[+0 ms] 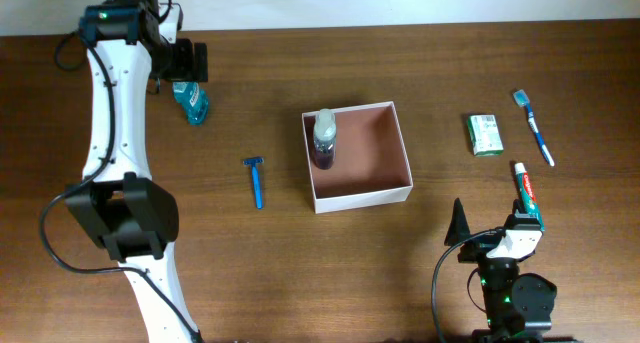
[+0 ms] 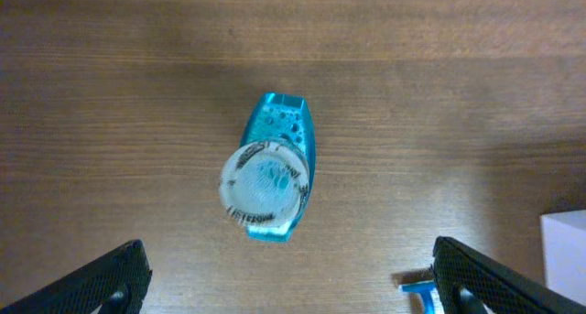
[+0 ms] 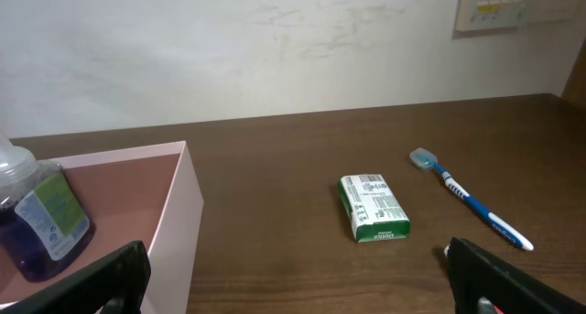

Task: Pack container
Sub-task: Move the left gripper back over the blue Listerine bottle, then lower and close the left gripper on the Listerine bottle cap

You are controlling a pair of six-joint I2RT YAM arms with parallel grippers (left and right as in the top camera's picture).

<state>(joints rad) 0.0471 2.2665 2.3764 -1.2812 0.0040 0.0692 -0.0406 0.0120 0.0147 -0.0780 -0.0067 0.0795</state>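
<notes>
Overhead looks down at a slant on the counter (image 1: 300,283). My left wrist camera points straight down, close above the blue bottle (image 2: 270,167), also seen overhead. My right wrist camera sits low, facing level toward the wall (image 3: 229,48), sharing box (image 3: 179,222), packet (image 3: 373,207), toothbrush (image 3: 472,200) with overhead.

1 bottle (image 1: 324,139) stood in the container (image 1: 372,155) (against its left wall); a razor (image 1: 256,181) lay left, a packet (image 1: 485,134) and toothbrush (image 1: 534,127) right.

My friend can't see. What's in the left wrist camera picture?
A small blue bottle with a whitish cap sits on the brown table, seen from above. The left gripper is wide open, its black fingers at the bottom corners, touching nothing. A blue razor peeks in lower right.
</notes>
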